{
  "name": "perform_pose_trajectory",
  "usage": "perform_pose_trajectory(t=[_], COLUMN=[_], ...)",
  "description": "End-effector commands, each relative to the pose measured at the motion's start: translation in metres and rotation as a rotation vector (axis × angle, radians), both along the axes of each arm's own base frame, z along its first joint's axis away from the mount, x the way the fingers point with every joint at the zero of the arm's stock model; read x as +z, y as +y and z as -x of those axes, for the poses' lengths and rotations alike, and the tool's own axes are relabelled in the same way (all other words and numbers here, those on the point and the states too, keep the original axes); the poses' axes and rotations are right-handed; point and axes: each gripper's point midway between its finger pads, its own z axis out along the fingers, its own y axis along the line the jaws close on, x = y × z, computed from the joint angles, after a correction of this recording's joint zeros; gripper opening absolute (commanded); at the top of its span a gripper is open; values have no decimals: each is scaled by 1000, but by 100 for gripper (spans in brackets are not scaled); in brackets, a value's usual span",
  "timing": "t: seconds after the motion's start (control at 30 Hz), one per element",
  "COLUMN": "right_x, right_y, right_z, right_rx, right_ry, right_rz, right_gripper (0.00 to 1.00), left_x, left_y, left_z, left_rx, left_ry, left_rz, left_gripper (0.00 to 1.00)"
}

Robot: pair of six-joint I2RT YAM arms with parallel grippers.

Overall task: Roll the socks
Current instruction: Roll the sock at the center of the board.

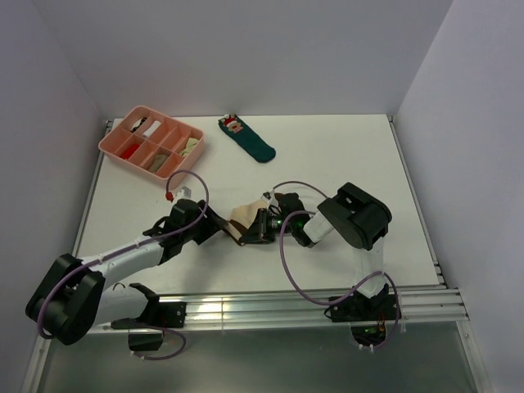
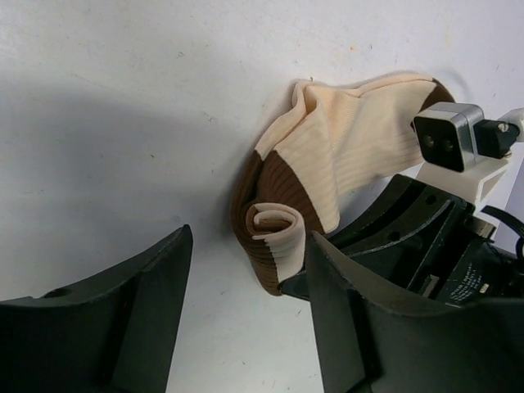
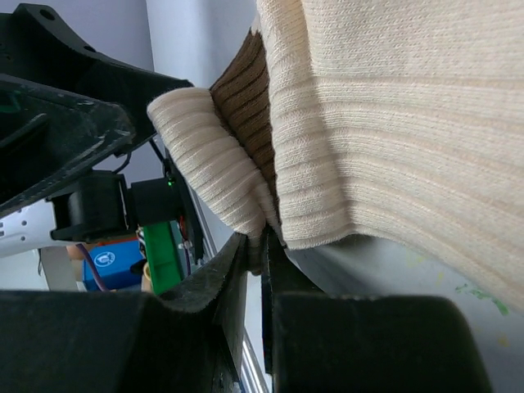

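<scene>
A pink tray (image 1: pixel 123 147) with compartments sits on the table (image 1: pixel 344 155), well beyond the left gripper's fingers and off to their left. The left gripper (image 2: pixel 250 239) has its jaws spread and clasps nothing. The socks (image 2: pixel 344 147) lie on the table as one bunched bundle of cream and brown ribbed fabric, just ahead of these fingertips. The bundle's near end is curled into a small cream roll that sits in the gap between the fingertips. The roll is close against the right finger and well apart from the left one. On the far side of the bundle, the right gripper (image 3: pixel 262 246) has its jaws pressed together on a fold of the cream fabric. A teal sock (image 1: pixel 250 141) lies flat, well beyond both sets of fingers.
</scene>
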Motion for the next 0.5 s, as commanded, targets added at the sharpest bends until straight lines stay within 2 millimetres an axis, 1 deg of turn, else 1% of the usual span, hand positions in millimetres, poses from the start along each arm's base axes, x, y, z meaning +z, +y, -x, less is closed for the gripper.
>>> perform_pose_trajectory(t=[0.0, 0.13, 0.3, 0.47], right_x=[-70, -71, -72, -70], right_y=[-38, -39, -38, -36], right_z=[33, 33, 33, 31], right_rx=[-23, -20, -12, -6], right_ry=[198, 215, 229, 232], right_rz=[266, 272, 273, 277], right_gripper=[0, 0, 0, 0], left_x=[0, -11, -27, -38], left_y=[-6, -6, -3, -5], left_z=[-5, -2, 4, 9], left_rx=[-28, -33, -33, -39], left_ry=[-37, -19, 12, 40], left_rz=[17, 16, 4, 14], left_gripper=[61, 58, 58, 57])
